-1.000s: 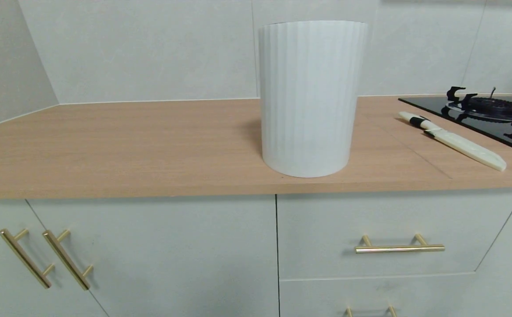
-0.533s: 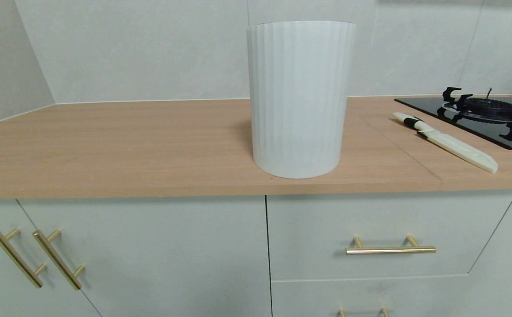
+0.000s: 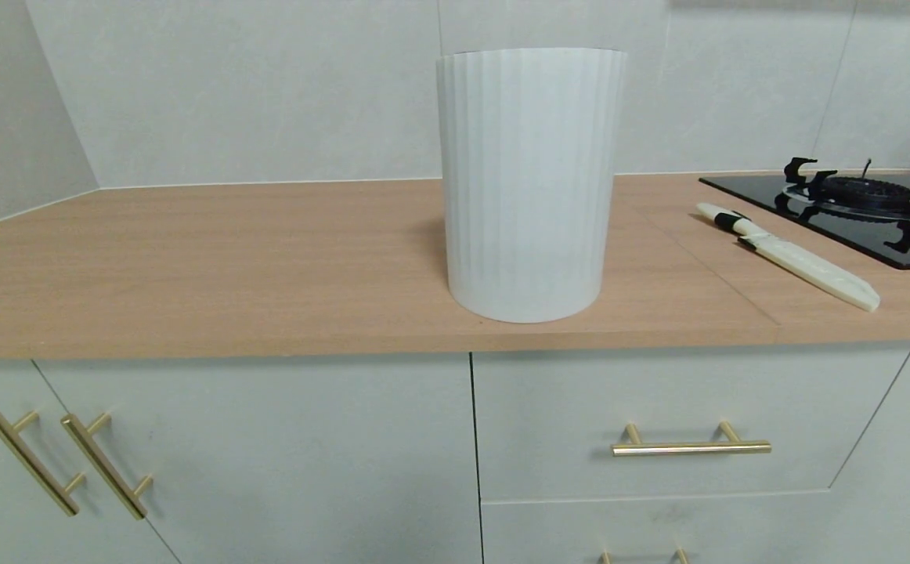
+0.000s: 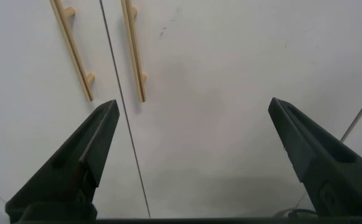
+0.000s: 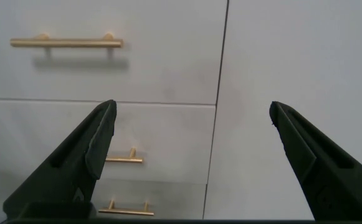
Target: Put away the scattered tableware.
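Note:
A cream knife [image 3: 789, 257] with a black band on its handle lies on the wooden countertop [image 3: 228, 266] at the right, just in front of the hob. A tall white ribbed container [image 3: 528, 182] stands near the counter's front edge, left of the knife. My left gripper [image 4: 193, 109] is open and low, facing white cabinet doors with two gold handles [image 4: 134, 50]. My right gripper [image 5: 193, 112] is open too, facing drawer fronts with gold handles [image 5: 66, 43]. Both hold nothing.
A black gas hob [image 3: 866, 207] with a burner grate sits at the far right of the counter. Grey tiled walls close the back and left. Below the counter are cabinet doors [image 3: 267, 462] and drawers [image 3: 690, 423] with gold bar handles.
The whole head view has shifted: everything slid a little left and then slightly down, so the camera moved. Nothing on the counter has moved.

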Robot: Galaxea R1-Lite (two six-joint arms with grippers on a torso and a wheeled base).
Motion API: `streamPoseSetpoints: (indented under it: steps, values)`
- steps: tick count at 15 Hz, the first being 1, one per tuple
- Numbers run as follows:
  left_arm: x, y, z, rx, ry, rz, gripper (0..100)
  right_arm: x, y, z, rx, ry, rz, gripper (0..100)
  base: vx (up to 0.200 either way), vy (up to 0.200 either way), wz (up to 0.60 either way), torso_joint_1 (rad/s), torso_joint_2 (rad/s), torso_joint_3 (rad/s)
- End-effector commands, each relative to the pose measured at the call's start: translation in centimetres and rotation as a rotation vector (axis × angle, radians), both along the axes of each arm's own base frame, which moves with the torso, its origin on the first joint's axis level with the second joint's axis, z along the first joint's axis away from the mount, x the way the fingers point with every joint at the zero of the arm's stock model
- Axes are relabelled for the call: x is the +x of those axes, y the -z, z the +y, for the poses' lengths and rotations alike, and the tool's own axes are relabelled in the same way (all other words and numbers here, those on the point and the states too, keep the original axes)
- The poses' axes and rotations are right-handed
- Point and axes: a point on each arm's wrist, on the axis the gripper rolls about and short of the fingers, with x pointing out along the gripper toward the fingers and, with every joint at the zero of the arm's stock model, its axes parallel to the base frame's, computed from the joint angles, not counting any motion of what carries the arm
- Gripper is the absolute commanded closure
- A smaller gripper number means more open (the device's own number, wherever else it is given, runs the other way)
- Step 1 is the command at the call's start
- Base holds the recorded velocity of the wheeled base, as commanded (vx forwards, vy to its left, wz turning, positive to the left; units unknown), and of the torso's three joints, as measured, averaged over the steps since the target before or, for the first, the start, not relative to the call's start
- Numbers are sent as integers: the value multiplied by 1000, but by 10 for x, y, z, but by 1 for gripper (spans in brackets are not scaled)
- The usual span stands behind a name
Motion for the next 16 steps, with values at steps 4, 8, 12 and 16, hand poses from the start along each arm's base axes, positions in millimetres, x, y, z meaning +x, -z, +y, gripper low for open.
streamPoseSetpoints:
  steps: [4, 8, 12, 16]
  values:
    - [0, 0, 0, 0, -1, 0, 0, 0, 0, 0, 0, -1, 2, 0, 0, 0, 0, 98, -299, -284]
    - [0, 0, 0, 0, -1, 0, 0, 0, 0, 0, 0, -1, 2, 0, 0, 0, 0, 138, -506, -305]
    - [0, 0, 0, 0, -1, 0, 0, 0, 0, 0, 0, -1, 2, 0, 0, 0, 0, 176, -465, -286]
    - [0, 0, 0, 0, -1, 2, 0, 0, 0, 0, 0, -1, 2, 0, 0, 0, 0, 198, -480, -288]
